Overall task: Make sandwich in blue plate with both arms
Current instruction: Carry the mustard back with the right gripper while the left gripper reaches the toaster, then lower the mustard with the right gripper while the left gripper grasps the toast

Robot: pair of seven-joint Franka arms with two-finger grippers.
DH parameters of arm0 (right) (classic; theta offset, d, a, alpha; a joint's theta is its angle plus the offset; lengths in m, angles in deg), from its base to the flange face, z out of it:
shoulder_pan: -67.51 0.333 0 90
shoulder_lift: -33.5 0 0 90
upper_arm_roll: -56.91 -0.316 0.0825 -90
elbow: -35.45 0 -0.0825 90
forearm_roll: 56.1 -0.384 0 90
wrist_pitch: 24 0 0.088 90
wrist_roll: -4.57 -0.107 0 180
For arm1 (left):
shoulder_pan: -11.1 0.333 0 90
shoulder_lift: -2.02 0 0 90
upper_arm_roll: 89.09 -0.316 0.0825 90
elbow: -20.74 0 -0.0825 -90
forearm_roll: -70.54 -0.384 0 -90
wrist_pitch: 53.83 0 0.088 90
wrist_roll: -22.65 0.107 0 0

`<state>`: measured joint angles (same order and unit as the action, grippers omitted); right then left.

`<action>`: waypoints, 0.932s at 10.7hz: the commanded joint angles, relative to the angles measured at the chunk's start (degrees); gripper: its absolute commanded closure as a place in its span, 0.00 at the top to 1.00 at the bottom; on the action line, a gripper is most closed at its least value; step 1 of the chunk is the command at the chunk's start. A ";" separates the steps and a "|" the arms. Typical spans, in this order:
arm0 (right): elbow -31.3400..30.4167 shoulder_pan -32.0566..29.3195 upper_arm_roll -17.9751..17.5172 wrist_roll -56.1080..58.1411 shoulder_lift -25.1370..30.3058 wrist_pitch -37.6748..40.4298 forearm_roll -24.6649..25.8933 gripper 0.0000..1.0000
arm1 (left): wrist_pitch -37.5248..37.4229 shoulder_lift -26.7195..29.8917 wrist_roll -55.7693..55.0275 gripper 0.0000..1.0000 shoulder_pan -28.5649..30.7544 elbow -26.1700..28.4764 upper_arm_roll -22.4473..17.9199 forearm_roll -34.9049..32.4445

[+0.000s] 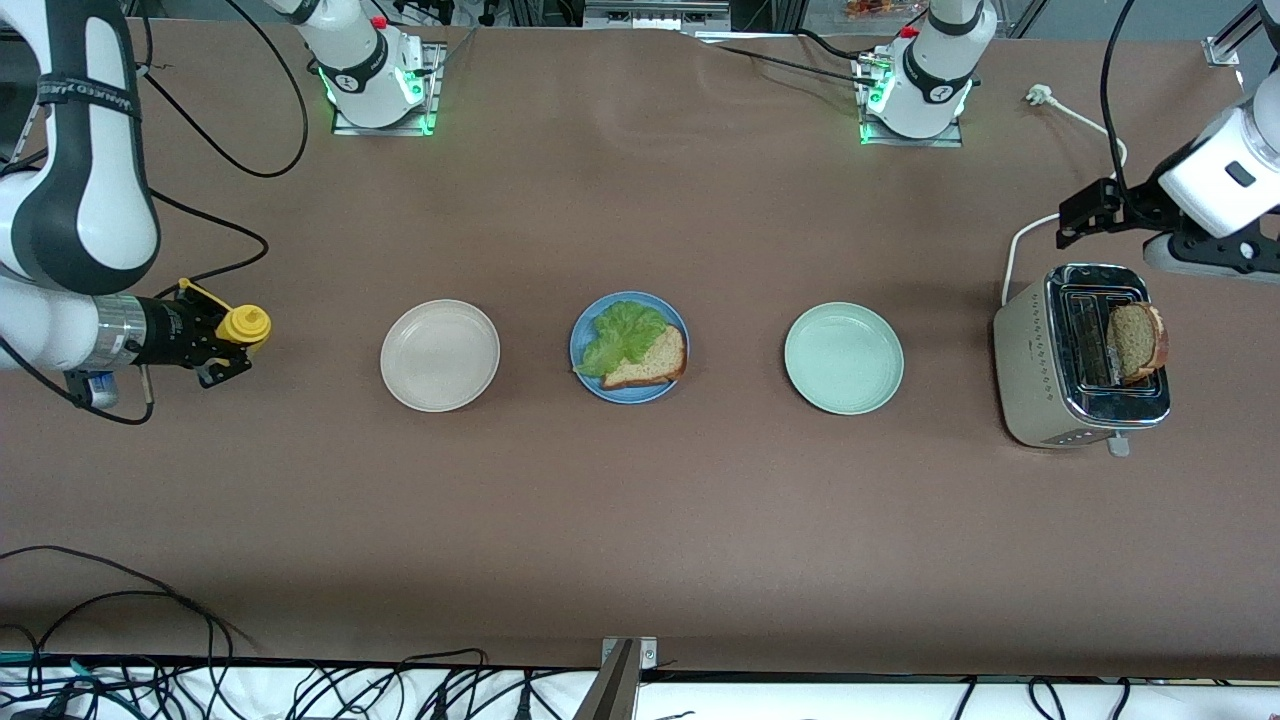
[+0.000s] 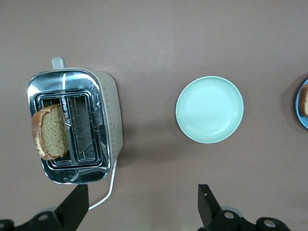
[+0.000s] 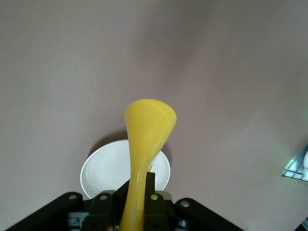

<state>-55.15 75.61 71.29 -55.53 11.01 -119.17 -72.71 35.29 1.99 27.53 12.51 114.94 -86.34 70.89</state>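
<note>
Awaiting the top slice (image 1: 1136,342): the left claw (image 2: 139,204), released, hovers beside the toaster (image 1: 1050,385); the right claw (image 1: 222,343) waits, clenched on a yellow bottle (image 1: 245,324). Next, likely grasping that slice.

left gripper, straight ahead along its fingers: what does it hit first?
Likely bare table between the toaster and the pale green plate. The open left gripper points down there; depth is unclear, so the toaster's side is close.

White jointed arms with dark grey joint shells – black grippers, looping black cables, green-lit bases, one silver wrist.
</note>
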 commanded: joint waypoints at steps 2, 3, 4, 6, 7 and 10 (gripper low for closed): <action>-6.08 -5.46 -0.94 10.16 -0.44 -4.49 -13.25 0.00 | 3.25 -4.89 1.19 1.00 0.00 -0.68 -3.97 0.97; -6.95 -6.51 -0.94 11.66 -1.93 -5.10 -16.67 0.00 | 4.47 -5.60 1.19 1.00 -0.09 -0.68 -5.03 0.88; -8.87 -6.96 -0.94 13.24 -3.08 -6.85 -19.32 0.00 | 5.70 -6.74 1.19 1.00 -0.09 -0.68 -6.00 0.88; -11.60 -7.40 -0.94 14.13 -4.93 -7.92 -21.28 0.00 | 7.90 -8.85 1.28 1.00 -0.09 -0.59 -7.41 0.01; -12.92 -7.75 -0.85 15.62 -5.46 -7.92 -21.28 0.00 | 9.13 -10.16 4.06 1.00 0.08 -0.51 -8.54 0.00; -17.40 -8.80 0.72 19.84 -6.34 -7.92 -21.72 0.00 | 13.70 -14.29 11.01 1.00 0.09 -0.24 -12.85 0.26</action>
<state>-68.81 68.30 71.42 -39.46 3.80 -126.67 -92.67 46.23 -9.40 33.51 12.63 115.12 -96.83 70.86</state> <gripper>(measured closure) 0.912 0.000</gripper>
